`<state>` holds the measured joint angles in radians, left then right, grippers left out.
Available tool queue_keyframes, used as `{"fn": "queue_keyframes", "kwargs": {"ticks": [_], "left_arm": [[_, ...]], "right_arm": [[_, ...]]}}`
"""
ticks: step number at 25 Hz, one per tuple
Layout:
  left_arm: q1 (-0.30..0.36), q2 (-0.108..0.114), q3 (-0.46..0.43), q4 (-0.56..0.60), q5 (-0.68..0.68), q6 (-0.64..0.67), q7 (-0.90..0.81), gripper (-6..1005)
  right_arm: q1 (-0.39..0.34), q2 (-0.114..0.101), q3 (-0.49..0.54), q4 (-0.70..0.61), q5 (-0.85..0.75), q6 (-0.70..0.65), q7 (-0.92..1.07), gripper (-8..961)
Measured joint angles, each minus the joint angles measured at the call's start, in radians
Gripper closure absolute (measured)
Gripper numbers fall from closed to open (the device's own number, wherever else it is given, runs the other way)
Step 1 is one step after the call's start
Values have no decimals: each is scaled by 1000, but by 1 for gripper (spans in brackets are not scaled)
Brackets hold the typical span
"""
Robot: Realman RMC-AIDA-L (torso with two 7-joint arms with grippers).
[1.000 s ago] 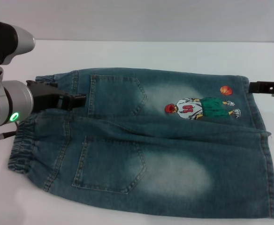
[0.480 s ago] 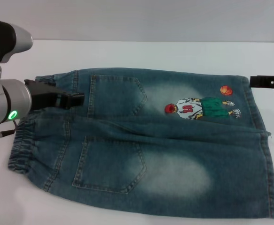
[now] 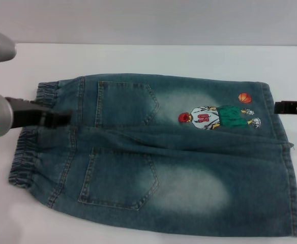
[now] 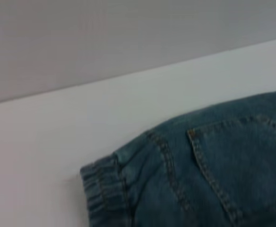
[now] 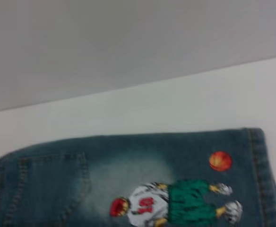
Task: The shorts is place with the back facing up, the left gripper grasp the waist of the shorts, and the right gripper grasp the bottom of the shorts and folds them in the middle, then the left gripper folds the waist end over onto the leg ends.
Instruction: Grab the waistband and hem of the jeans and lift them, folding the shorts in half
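Left hand [image 3: 57,118] lies level over shorts [image 3: 189,173] waist, open and empty; right hand [image 3: 291,107] beside hem

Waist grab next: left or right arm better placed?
Left. The left gripper sits over the shorts at the ruffled waistband; the right gripper is at the opposite side by the leg ends.

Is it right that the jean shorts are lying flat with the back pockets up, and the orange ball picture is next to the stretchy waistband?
Not quite. The shorts do lie flat, back pockets up, but the orange ball print sits beside the leg ends, opposite the ruffled elastic waistband. The head view shows this.
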<state>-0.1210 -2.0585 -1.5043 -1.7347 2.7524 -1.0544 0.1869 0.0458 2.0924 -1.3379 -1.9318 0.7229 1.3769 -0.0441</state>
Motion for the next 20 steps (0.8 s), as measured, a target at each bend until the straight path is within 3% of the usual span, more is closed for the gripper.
{"fn": "queue_keyframes", "kwargs": {"ticks": [8, 20], "left_arm": [[48, 0, -9, -52, 79, -166, -60, 228], [40, 1, -12, -39, 113, -301, -112, 228]], "right_arm": [[-5, 0, -48, 8, -59, -10, 37, 223], [7, -3, -64, 24, -61, -36, 34, 223]]}}
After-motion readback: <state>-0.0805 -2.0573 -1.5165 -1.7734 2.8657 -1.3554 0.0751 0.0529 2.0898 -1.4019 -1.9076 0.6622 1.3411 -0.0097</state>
